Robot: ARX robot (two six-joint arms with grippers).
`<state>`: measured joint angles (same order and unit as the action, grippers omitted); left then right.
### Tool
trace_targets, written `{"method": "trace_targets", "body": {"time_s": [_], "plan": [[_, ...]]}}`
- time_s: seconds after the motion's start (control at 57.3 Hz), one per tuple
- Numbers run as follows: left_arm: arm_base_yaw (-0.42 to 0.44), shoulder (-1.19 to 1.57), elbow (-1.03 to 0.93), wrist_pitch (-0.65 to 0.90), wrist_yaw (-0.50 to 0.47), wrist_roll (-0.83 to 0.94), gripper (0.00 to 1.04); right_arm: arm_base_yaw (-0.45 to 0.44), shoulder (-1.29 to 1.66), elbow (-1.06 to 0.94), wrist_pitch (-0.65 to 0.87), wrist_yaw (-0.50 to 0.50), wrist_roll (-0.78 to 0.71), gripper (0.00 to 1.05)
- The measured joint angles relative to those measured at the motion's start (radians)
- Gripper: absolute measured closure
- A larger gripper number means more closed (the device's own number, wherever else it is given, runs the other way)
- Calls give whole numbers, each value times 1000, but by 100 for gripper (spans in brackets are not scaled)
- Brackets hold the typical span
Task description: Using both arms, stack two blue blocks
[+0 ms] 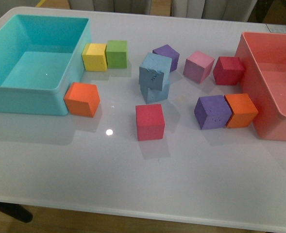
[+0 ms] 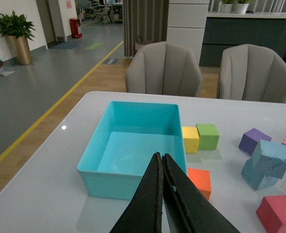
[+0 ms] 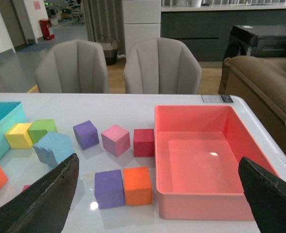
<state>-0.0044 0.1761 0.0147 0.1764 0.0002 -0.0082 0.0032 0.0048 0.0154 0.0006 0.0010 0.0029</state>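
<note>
1. We see the left claw (image 2: 162, 194) with its two black fingers pressed together, tips meeting, and nothing held between them.
2. Just beyond the left claw's tips sits the teal bin (image 2: 133, 174) on the white worktop (image 2: 55, 194); we see nothing in it but its bare floor.
3. The right claw (image 3: 157, 194) stands wide apart, one finger at each side of the right wrist view, and grips nothing.
4. Between and beyond the right claw's fingers lies the pink bin (image 3: 206, 204), also showing only its bare floor.
5. The two blue blocks are already one on the other: the upper blue block (image 1: 156, 70) rests, turned askew, on the lower blue block (image 1: 156, 92), near the middle of the worktop. From the left claw they lie ahead, off to the side away from the teal bin; from the right claw they lie just past the finger on the teal-bin side.
6. Just ahead of the right claw, between its fingers, a purple cube (image 3: 109, 188) and an orange cube (image 3: 138, 185) touch side by side, next to the pink bin's wall.
7. Neither arm shows in the front view.
</note>
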Motion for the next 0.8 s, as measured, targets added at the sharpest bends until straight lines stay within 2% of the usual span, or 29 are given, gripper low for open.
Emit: {"method": "trace_targets", "body": {"time_s": [0.087, 0.489, 0.559, 0.699, 0.803], "plan": [[0, -137, 0, -163, 0, 0, 103, 0, 0, 0, 0, 0, 0, 9], [0, -170, 0, -175, 0, 0, 103, 0, 0, 0, 0, 0, 0, 9], [0, -170, 0, -175, 0, 0, 93, 0, 0, 0, 0, 0, 0, 9], [0, -170, 0, -175, 0, 0, 64, 0, 0, 0, 0, 0, 0, 9], [0, -170, 0, -175, 0, 0, 47, 0, 0, 0, 0, 0, 0, 9]]}}
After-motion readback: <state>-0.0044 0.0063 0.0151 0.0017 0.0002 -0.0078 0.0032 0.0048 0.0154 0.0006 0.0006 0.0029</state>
